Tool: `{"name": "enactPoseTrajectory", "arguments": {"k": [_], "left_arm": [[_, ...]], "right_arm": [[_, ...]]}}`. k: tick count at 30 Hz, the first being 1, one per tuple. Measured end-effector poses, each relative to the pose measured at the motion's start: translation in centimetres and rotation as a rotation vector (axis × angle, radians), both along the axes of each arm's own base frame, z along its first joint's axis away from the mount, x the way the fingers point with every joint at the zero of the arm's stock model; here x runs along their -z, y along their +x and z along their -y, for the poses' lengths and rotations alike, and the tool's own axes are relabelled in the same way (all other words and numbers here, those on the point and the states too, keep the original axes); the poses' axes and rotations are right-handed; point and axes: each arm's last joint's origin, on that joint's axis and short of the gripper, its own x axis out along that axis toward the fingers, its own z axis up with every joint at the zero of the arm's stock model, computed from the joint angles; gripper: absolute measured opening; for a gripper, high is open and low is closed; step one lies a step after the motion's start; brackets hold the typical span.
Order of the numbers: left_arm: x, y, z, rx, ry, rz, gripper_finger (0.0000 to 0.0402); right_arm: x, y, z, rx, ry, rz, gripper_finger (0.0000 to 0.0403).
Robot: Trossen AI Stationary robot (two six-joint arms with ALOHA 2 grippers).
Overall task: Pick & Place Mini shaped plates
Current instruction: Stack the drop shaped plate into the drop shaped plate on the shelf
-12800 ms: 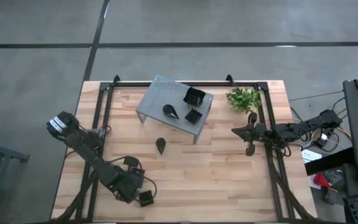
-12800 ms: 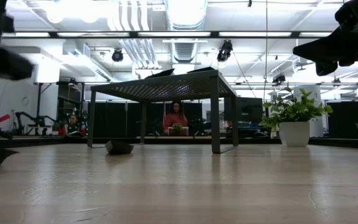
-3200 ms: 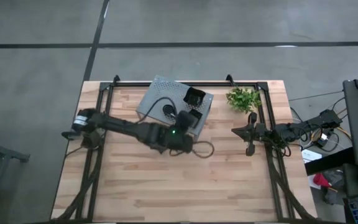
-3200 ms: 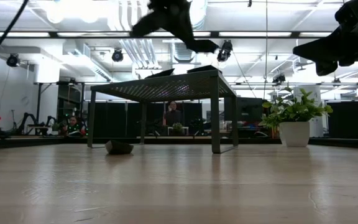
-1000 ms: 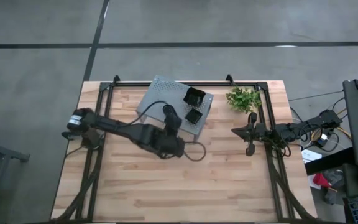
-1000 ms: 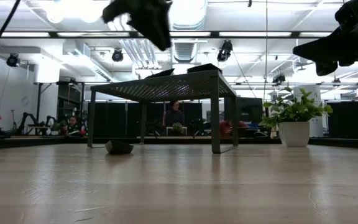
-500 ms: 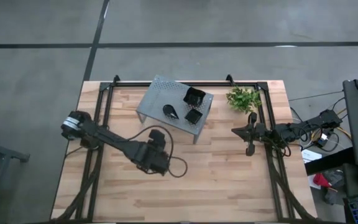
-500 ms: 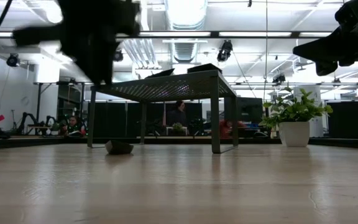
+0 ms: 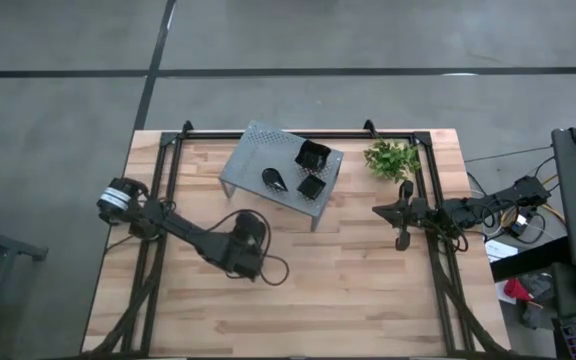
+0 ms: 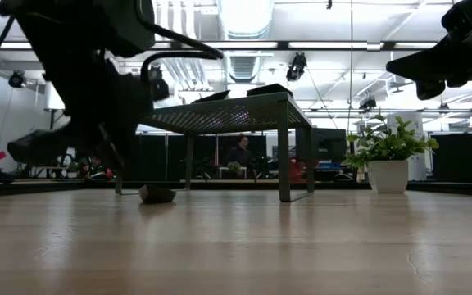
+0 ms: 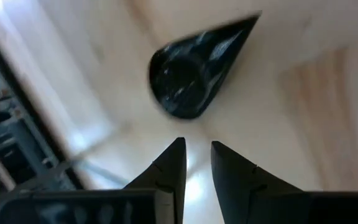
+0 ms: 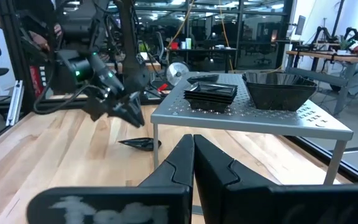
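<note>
- over the worktop (image 9: 368, 290), at seven o'clock of the grey shelf (image 9: 253, 155), the left gripper (image 11: 196, 158) is held above a teardrop plate (image 11: 194, 71), fingers slightly apart, nothing clamped.
- a descent and closing on its rim is judged next.
- at three o'clock the right gripper (image 12: 193, 155) waits, fingers together.

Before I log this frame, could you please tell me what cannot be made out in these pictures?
- High view: the teardrop plate on the table is lost under the dark left gripper.
- Left wrist view: that plate is blurred, so its rim detail is lost.
- Low view: dishes on the grey shelf show only edge-on, so their number is unclear.
</note>
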Motion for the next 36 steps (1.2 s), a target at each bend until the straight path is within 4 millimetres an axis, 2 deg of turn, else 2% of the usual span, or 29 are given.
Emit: {"name": "enactPoseTrajectory", "arguments": {"k": [4,18,36], "left_arm": [[0.5,0.4,0.2,0.038,-0.029,0.047,0.0078],[1.6,0.2,-0.2,0.063,-0.026,0.052,0.0077],[1.6,0.9,-0.5,0.077,-0.074,0.082,0.0073]], "right_arm": [[0.0,0.0,0.0,0.0,0.0,0.0,0.0008],[0.0,0.0,0.0,0.0,0.002,0.0,0.0008],[0.0,0.0,0.0,0.0,0.001,0.0,0.0008]]}}
